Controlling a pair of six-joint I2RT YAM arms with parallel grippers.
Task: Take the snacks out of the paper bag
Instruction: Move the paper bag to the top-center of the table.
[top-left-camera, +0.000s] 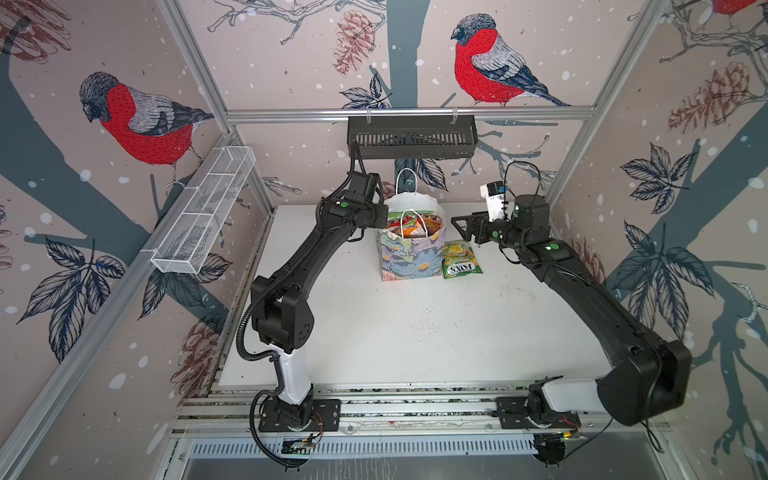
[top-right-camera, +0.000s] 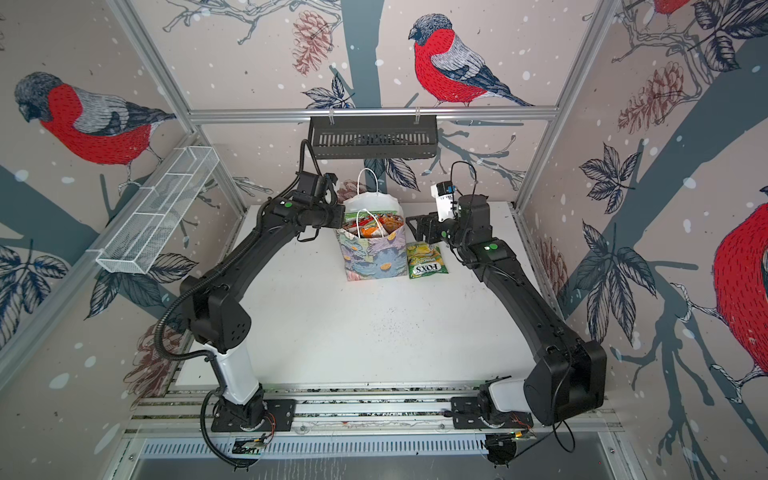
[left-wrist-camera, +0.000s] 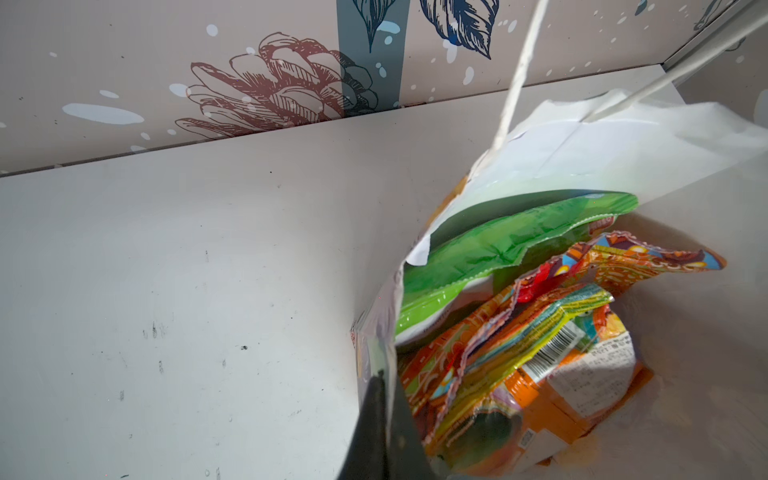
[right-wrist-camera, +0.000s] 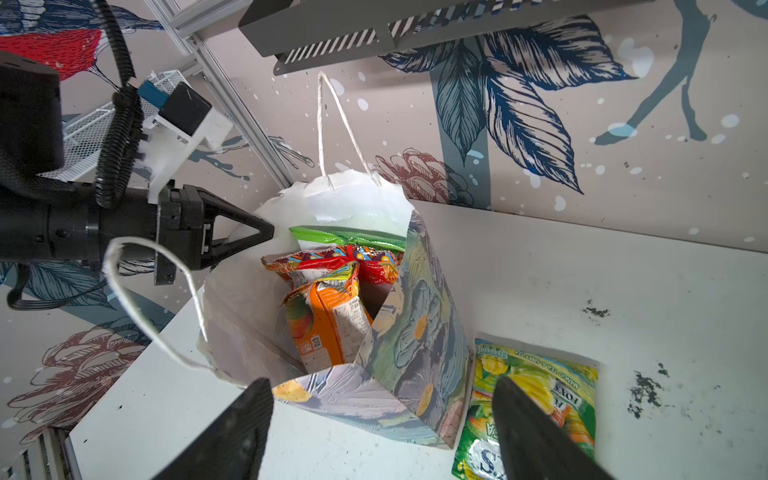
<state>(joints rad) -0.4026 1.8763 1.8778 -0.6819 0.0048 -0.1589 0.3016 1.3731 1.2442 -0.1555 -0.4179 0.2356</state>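
Nearest us, the green-yellow FOX'S packet (top-left-camera: 462, 259) is already out, lying flat on the counter (top-left-camera: 415, 332) just beside the paper bag's right wall. The paper bag (top-left-camera: 409, 257) stands upright with its mouth open. At its left rim the left pincer (right-wrist-camera: 266, 231) has its jaws together, clamped on the bag's wall, and that's the anchor! The right pincer (top-left-camera: 462, 228), jaws wide apart and empty, hangs just right of the bag's mouth, above the freed packet.

The step in hand, I'd say, is fetching the next snack. To do it well, the left pincer pins that rim so the mouth stays spread. The right pincer comes in over the right rim from above, nips a packet's top edge and lifts straight up, so the bag doesn't tip.

Inside, the orange packet (right-wrist-camera: 328, 328) stands mid-bag, the easiest reach for the right pincer. The red packet (right-wrist-camera: 365, 262) sits behind it. The bright green packet (left-wrist-camera: 498, 245) leans on the far wall, under the upright cord handle (top-left-camera: 405, 178).
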